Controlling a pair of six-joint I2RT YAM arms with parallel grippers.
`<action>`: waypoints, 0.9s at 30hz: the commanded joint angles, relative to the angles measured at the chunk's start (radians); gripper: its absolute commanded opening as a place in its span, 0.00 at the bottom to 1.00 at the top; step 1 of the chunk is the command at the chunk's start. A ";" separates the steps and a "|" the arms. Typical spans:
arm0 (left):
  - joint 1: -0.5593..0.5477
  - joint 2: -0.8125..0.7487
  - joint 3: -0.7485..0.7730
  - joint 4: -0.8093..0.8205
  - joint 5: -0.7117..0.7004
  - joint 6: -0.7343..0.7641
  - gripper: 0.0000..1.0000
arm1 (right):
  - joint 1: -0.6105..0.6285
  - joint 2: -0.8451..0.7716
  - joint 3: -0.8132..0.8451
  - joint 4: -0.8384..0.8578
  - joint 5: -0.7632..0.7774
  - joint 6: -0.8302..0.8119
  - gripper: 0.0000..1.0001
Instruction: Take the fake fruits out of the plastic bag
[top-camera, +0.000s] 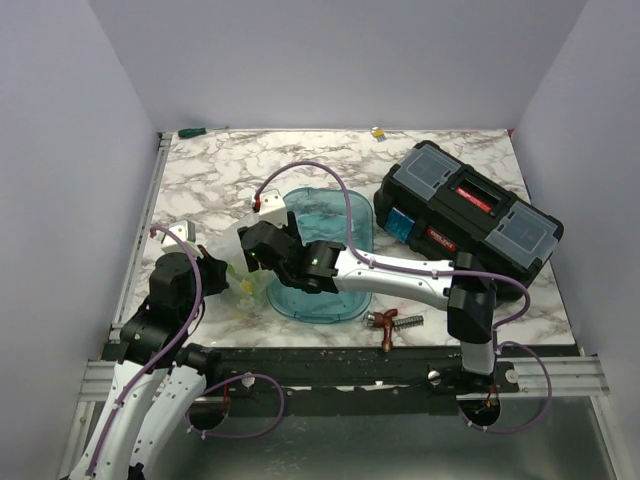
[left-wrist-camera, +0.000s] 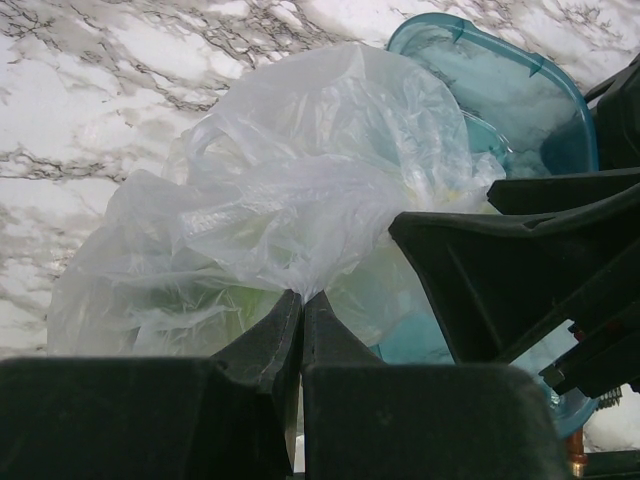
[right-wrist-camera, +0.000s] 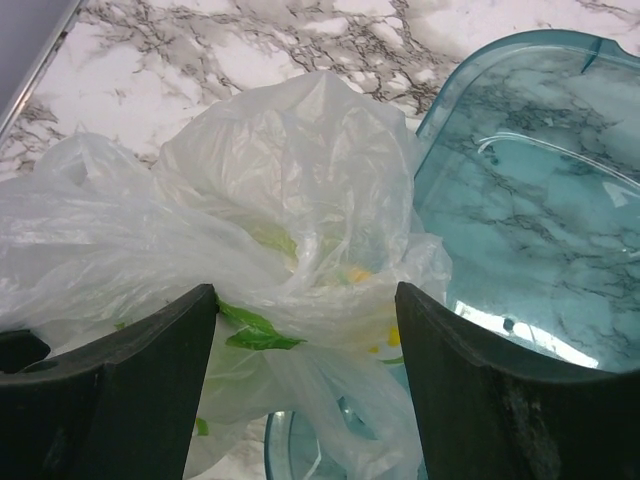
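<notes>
The clear crinkled plastic bag is held up bunched above the marble top at the left edge of the teal tray. My left gripper is shut on a pinched fold of the bag. My right gripper is open, its fingers either side of the bag. Through the film I see green leaf and yellow bits of the fake fruits; their shapes are hidden. From above, the bag is mostly covered by the right gripper and the left gripper.
A black toolbox stands at the right rear. A copper fitting with a spring lies near the front edge. The tray's rim is right beside the bag. A green object lies at the far left edge.
</notes>
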 joint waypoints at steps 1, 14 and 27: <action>-0.005 -0.006 0.007 0.012 -0.010 0.007 0.00 | 0.008 0.004 -0.013 -0.011 0.055 0.001 0.68; -0.008 -0.015 0.009 0.002 -0.042 -0.004 0.00 | 0.006 -0.101 -0.139 0.053 0.154 0.085 0.07; -0.016 -0.037 0.010 -0.015 -0.091 -0.024 0.00 | -0.358 -0.399 -0.764 0.850 -0.735 0.500 0.01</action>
